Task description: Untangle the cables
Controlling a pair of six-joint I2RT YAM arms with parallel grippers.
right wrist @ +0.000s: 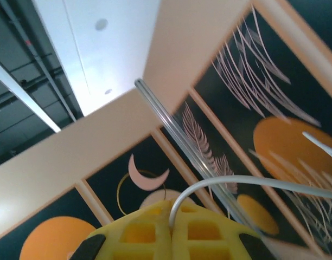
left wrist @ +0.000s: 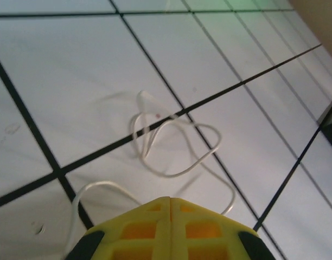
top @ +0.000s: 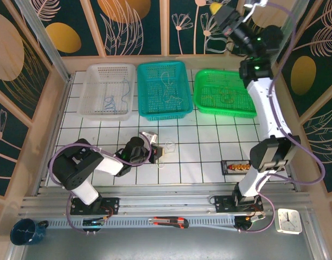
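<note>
My right gripper (right wrist: 170,206) pinches a white cable (right wrist: 231,177), held aloft. My left gripper (left wrist: 170,200), pressed closed, faces a looped white wire (left wrist: 171,175).

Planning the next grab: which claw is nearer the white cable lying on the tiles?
Left. The left claw sits low, right by the white cable; the right claw, shut on a second cable, is raised high beyond the green basket.

Left arm folded low by table's near edge, left gripper (left wrist: 170,205) jaws closed. Right arm raised high, right gripper (right wrist: 171,210) pinching whitish cable (right wrist: 253,182).
</note>
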